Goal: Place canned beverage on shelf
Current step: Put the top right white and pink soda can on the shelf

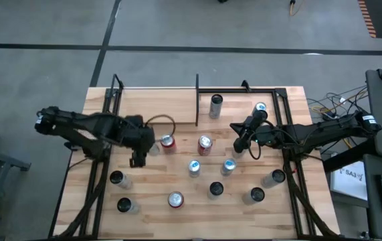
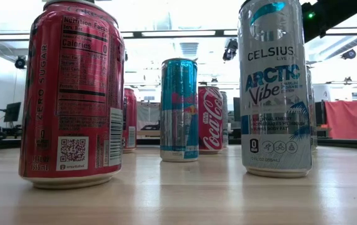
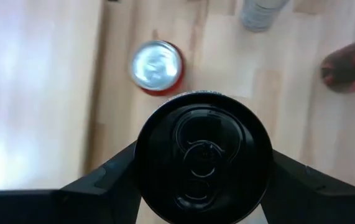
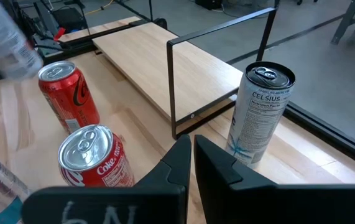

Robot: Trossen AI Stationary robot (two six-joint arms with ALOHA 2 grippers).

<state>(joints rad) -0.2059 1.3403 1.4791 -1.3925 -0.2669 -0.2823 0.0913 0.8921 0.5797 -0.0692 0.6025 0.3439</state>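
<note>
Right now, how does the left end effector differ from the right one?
The left end effector has its fingers spread around a black-topped can, gripping it from both sides; the right end effector is shut and holds nothing. In the high view the left one sits left of the red cans, while the right one hangs near the table's middle-right. Both are dark and two-fingered.

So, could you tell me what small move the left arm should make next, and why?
Probably move back toward the shelf: the left gripper clasps the black-topped can, a red can stands close by, and the shelf lies farther back. The right gripper waits mid-table.
</note>
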